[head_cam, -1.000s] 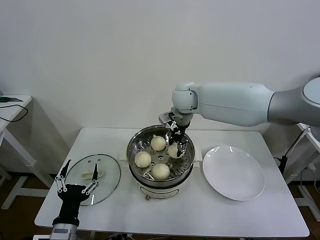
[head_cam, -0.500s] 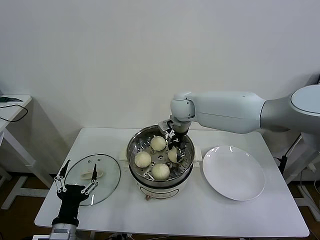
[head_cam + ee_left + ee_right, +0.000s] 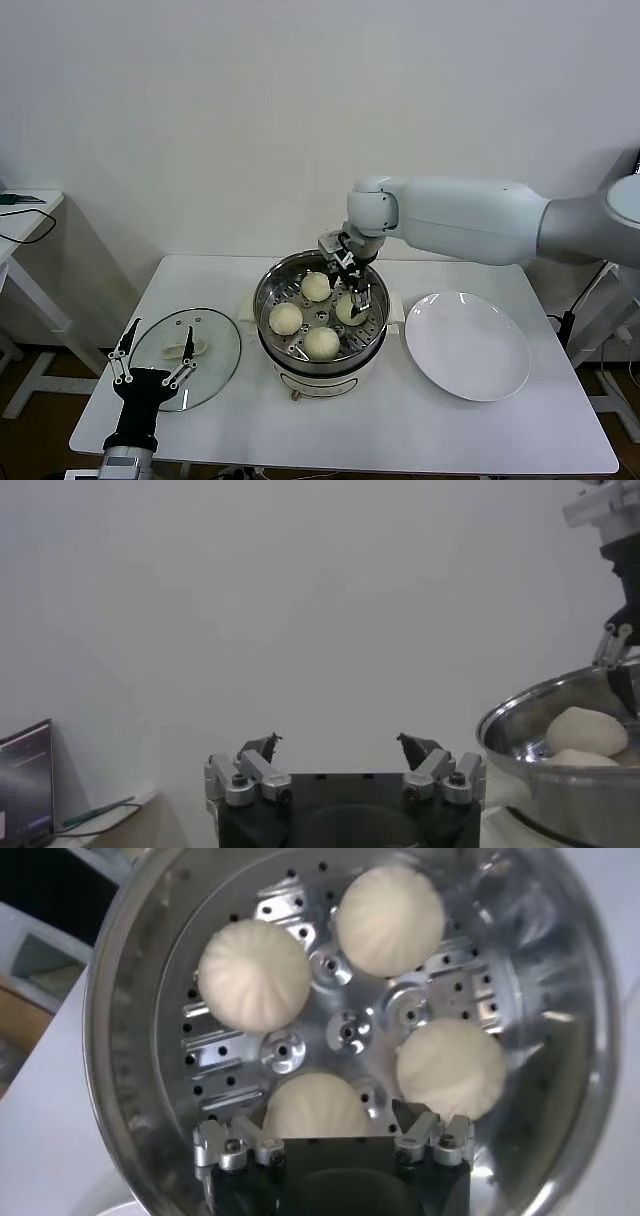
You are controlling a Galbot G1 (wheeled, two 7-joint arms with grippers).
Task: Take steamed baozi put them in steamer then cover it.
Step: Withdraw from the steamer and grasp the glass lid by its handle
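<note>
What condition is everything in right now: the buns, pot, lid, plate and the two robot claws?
Steamed baozi: all four sitting on the tray inside the pot.
Steamer: uncovered.
Cover: lying flat on the table, left of the pot.
Plate: bare.
Right end effector: open, above a bun, holding nothing.
Left end effector: open, near the lid.

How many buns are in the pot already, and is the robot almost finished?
All four steamed baozi sit on the steamer tray, and the white plate holds none. The right gripper hangs open over the bun nearest the plate. The cover lies on the table by the open left gripper, so covering the pot is left.
</note>
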